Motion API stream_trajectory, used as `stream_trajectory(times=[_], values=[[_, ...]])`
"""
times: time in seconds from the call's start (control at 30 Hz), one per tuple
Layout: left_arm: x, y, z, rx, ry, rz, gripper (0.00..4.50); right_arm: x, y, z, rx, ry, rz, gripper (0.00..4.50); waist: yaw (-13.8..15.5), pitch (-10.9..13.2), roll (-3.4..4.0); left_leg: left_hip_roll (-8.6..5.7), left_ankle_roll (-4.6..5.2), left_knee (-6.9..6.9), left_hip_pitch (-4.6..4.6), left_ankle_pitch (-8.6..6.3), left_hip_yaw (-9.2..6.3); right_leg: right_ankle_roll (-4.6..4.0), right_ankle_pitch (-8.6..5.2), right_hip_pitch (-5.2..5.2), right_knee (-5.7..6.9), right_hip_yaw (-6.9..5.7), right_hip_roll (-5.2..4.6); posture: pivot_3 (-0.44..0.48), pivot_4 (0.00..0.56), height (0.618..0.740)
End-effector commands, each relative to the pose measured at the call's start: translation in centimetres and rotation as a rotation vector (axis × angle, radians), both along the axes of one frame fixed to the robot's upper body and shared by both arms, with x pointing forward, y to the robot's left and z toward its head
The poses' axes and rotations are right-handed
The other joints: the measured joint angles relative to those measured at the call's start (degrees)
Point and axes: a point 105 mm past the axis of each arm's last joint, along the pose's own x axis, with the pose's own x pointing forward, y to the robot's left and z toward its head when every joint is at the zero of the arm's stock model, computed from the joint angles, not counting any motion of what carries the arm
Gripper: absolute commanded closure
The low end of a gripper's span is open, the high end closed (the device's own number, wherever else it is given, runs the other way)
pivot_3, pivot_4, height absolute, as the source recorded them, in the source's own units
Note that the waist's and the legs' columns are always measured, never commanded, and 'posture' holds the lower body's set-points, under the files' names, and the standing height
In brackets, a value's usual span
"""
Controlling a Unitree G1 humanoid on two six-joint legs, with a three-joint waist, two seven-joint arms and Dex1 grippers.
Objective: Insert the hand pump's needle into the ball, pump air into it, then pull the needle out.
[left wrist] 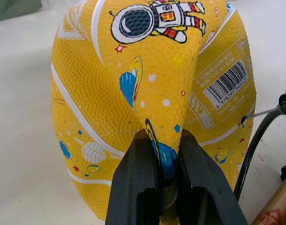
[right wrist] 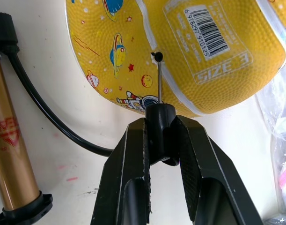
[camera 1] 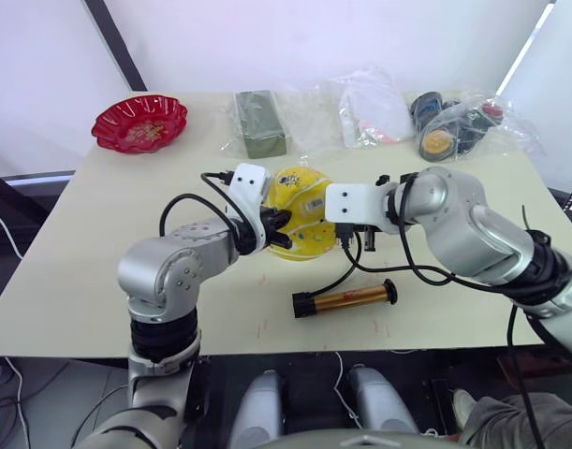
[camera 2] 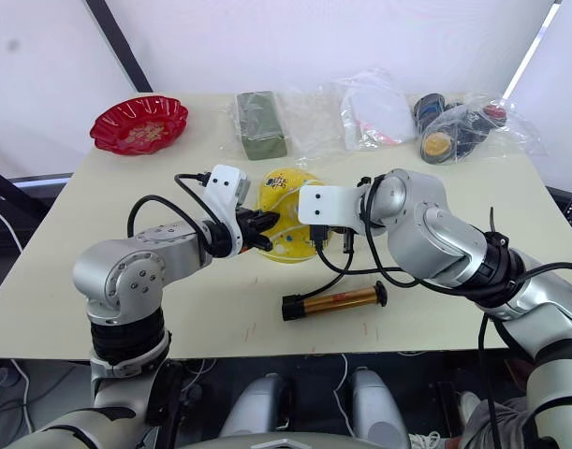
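Ball (left wrist: 147, 93) yellow, limp, folded, pinched by left hand (left wrist: 168, 187), needle (right wrist: 158, 77) at valve

Both arms reach forward and bend inward at the elbows, so the two grippers face each other over the middle of the tabletop (camera 1: 98, 243). The left gripper (left wrist: 167, 159) has its jaws pinched on a fold of the ball (left wrist: 147, 84). The right gripper (right wrist: 160, 129) has its jaws clamped on the black fitting of the needle (right wrist: 158, 79), whose tip meets the ball's valve hole.
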Motion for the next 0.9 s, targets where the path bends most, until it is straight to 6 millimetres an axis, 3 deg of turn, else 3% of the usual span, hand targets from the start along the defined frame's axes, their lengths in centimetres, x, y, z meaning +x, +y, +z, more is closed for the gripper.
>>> stream_trajectory(times=[0.03, 0.63, 0.9], values=[[-0.2, -0.3, 1.5, -0.009, -0.064, -0.014, 4.50, 0.3, 0.2, 1.1, -0.011, -0.050, 0.003, 4.20, 0.00, 0.00, 0.00, 0.00, 0.00, 0.00, 0.00, 0.00, -0.01, 0.00, 0.00, 0.00, 0.00, -0.01, 0.00, 0.000, 0.150, 0.740], [-0.4, -0.3, 1.1, -0.001, -0.059, -0.012, 4.50, 0.4, 0.9, 0.2, -0.040, -0.038, 0.019, 4.20, 0.01, 0.00, 0.00, 0.00, -0.01, 0.00, 0.00, 0.00, -0.02, -0.01, 0.01, 0.00, 0.00, -0.03, -0.04, 0.000, 0.150, 0.740], [-0.4, -0.5, 1.1, 0.002, -0.062, -0.017, 4.50, 0.8, 0.3, -0.1, -0.072, -0.042, -0.005, 4.20, -0.01, 0.00, 0.00, 0.01, -0.01, 0.00, 0.00, 0.00, -0.02, -0.02, 0.01, 0.00, 0.00, -0.03, -0.07, 0.000, 0.150, 0.740]])
